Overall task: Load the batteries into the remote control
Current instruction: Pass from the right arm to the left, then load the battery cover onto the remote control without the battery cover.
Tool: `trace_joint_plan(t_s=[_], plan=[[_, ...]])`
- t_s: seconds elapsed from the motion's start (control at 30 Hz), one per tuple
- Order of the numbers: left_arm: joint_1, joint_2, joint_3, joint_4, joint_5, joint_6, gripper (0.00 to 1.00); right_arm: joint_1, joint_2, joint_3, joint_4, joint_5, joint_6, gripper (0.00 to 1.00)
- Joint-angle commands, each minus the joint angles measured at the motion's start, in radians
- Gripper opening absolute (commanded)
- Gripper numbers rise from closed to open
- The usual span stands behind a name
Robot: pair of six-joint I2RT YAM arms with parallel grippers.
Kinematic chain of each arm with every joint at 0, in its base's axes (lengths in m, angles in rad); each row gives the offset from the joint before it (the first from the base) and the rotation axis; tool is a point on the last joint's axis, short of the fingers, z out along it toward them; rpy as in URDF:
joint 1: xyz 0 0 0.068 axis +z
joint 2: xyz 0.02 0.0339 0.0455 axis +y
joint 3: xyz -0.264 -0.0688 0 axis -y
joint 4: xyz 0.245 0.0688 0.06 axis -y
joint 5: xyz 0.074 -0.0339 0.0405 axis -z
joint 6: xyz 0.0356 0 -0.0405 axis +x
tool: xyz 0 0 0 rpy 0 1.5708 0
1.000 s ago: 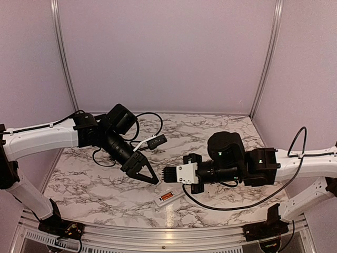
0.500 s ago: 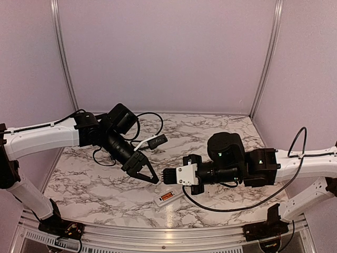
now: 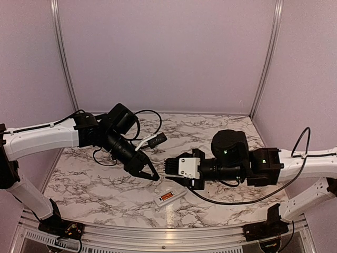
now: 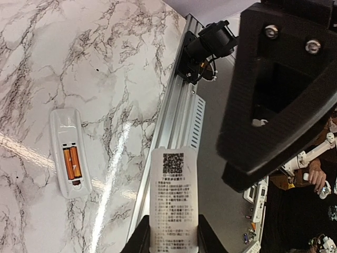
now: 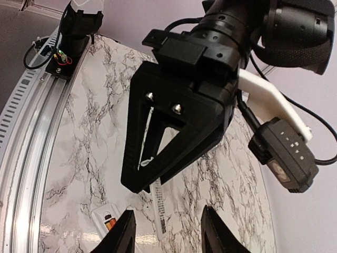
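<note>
White remote control flat on the marble desk, back side up, recess uncovered; both batteries seated in it side by side, orange-red, running lengthwise along the body; recess sits toward one end of the handset.

Relative to left end effector: remote is below it and a bit to the near side, apart from the tips, nothing touching it; in the left wrist view the handset is off to the left of the tips, with the aluminium rail of the desk edge running between.

Left end effector is pinching a white printed plate; flat, slim, QR code plus fine print on its face; gripped at one end, a finger on each side; rest of the plate sticks out past the tips, in the air, clear of remote and desk.

Right end effector faces the left one tip to tip, close, above the desk just beyond the remote; its fingers are spread, nothing between them; in the right wrist view the left one's black triangular finger fills the centre and the plate edge pokes out below it; can't tell whether the right tips touch the plate.
</note>
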Motion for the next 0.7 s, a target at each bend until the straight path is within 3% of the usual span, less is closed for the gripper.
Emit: trace_joint_plan(t_s=[0.0, 0.1, 0.3, 0.53, 0.67], plan=[[-0.001, -0.061, -0.051, 0.086, -0.176, -0.006, 0.09, -0.059, -0.084, -0.002, 0.074, -0.015, 0.146, 0.43], [-0.001, -0.099, -0.098, 0.127, -0.295, -0.02, 0.1, -0.148, -0.143, -0.029, 0.105, -0.129, 0.255, 0.48], [-0.018, -0.138, -0.186, 0.167, -0.485, -0.013, 0.1, -0.311, -0.201, -0.105, 0.171, -0.216, 0.47, 0.62], [-0.102, -0.093, -0.234, 0.151, -0.684, 0.023, 0.1, -0.547, -0.107, -0.125, 0.142, -0.37, 0.725, 0.83], [-0.151, -0.046, -0.226, 0.149, -0.776, 0.028, 0.1, -0.634, -0.023, -0.12, 0.106, -0.473, 0.805, 0.89]])
